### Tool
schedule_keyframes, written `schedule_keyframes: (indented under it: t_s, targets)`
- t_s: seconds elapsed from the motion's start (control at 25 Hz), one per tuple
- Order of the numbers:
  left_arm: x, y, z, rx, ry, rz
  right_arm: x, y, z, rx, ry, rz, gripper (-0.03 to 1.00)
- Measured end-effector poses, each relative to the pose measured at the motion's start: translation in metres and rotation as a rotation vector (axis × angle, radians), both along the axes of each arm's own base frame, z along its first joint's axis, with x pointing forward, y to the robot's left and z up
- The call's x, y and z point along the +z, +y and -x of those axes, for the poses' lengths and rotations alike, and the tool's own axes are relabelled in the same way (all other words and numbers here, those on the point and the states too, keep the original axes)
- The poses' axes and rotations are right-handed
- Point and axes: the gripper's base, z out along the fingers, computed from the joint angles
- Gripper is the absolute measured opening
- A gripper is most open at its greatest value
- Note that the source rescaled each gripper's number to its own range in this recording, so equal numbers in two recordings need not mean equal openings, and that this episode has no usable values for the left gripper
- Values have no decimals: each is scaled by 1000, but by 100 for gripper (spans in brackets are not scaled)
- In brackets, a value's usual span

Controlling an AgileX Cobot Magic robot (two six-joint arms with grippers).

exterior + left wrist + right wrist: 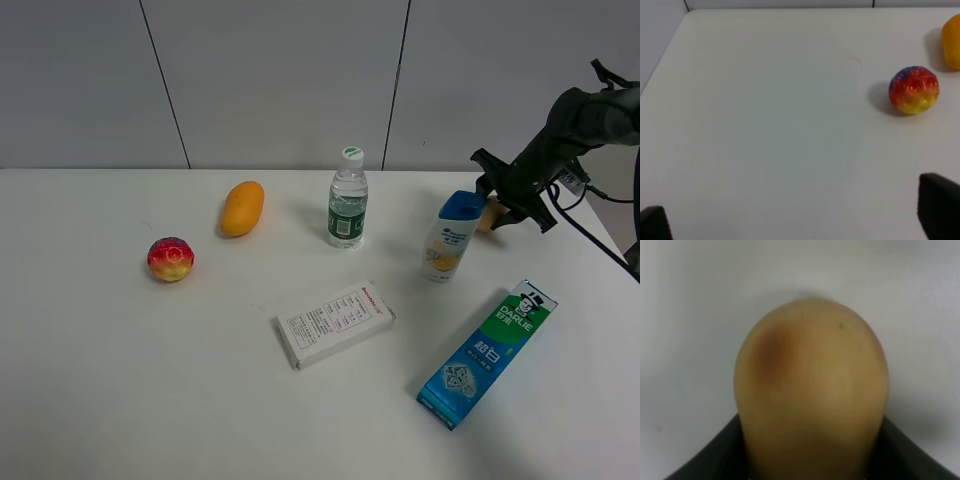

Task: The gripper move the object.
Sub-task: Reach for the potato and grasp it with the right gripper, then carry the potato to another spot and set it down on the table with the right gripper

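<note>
The potato (810,390), tan-brown with a darker blotch, fills the right wrist view between the black fingers (715,455), which press against its sides. In the high view only a tan sliver of the potato (489,217) shows behind a shampoo bottle, at the back right of the table. My right gripper (503,206) is shut on it, low over the table. My left gripper (795,215) is open and empty over bare table and is out of the high view.
A blue-capped shampoo bottle (450,237) stands just in front of the potato. A water bottle (347,200), mango (242,208), red-yellow ball (170,259), white box (335,324) and toothpaste box (487,353) lie on the white table (120,380).
</note>
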Motion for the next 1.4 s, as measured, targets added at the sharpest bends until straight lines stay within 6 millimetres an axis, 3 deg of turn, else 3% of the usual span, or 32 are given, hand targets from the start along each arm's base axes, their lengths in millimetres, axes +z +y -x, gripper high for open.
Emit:
schedule_keyframes:
  t_s: [0.2,0.36,0.68,0.92,1.04,1.16,1.4]
  targets:
    - [0,0,0,0,0,0,16,0,1,103,-47,38,12]
    - [0,0,0,0,0,0,49,1,4,210,-127,84,2]
    - [0,0,0,0,0,0,164,24,42,560,-395,47,0]
    - [0,0,0,0,0,-1,254,60,89,873,-800,-116,0]
    - [0,0,0,0,0,-1,282,83,111,988,-924,-116,0]
    - [0,0,0,0,0,-1,292,121,130,1129,-954,-114,0]
    - [0,0,0,0,0,0,284,210,162,1416,-960,-16,0]
